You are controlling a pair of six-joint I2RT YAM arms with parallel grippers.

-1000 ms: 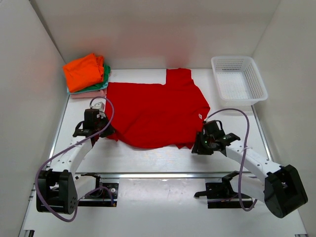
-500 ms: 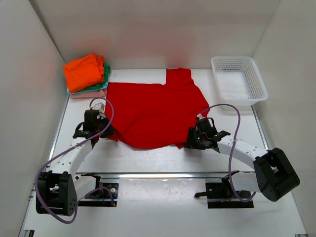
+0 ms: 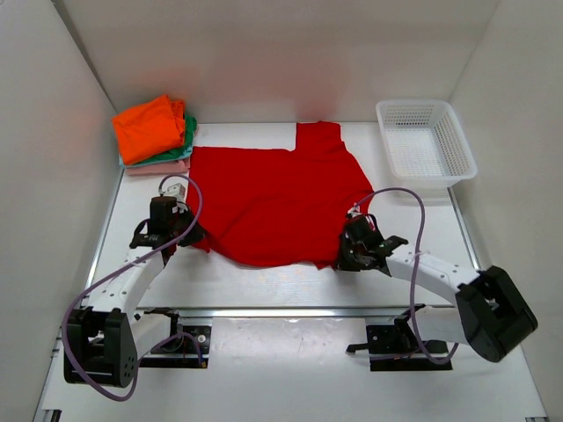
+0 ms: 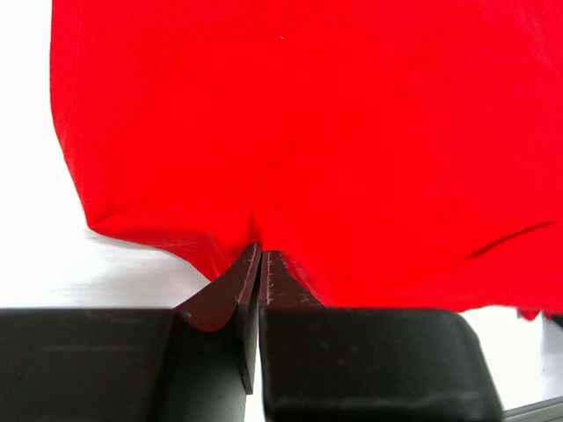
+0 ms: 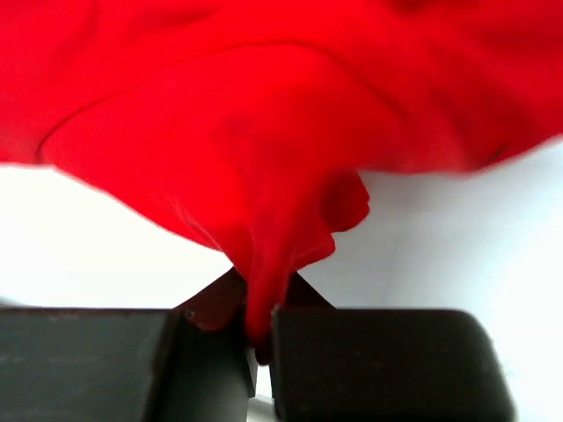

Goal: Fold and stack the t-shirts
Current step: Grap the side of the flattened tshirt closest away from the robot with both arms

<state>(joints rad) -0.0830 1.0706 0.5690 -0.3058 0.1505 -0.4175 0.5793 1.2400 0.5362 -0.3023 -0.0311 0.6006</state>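
Observation:
A bright red t-shirt (image 3: 277, 198) lies spread on the white table, one sleeve pointing to the back. At its near left corner my left gripper (image 3: 186, 236) is shut on the hem; in the left wrist view the cloth (image 4: 299, 132) runs out from between the closed fingers. My right gripper (image 3: 341, 256) is shut on the near right corner, where a bunched fold of red cloth (image 5: 264, 281) is pinched between its fingers. Folded orange (image 3: 148, 127), green (image 3: 186, 134) and pale pink (image 3: 158, 167) t-shirts sit stacked at the back left.
A white mesh basket (image 3: 425, 141) stands at the back right. White walls close in on the left, right and back. A metal rail (image 3: 290, 310) runs across the near edge by the arm bases.
My right gripper moved left to the shirt's near right corner and shut on the cloth. The left gripper stayed shut on its corner.

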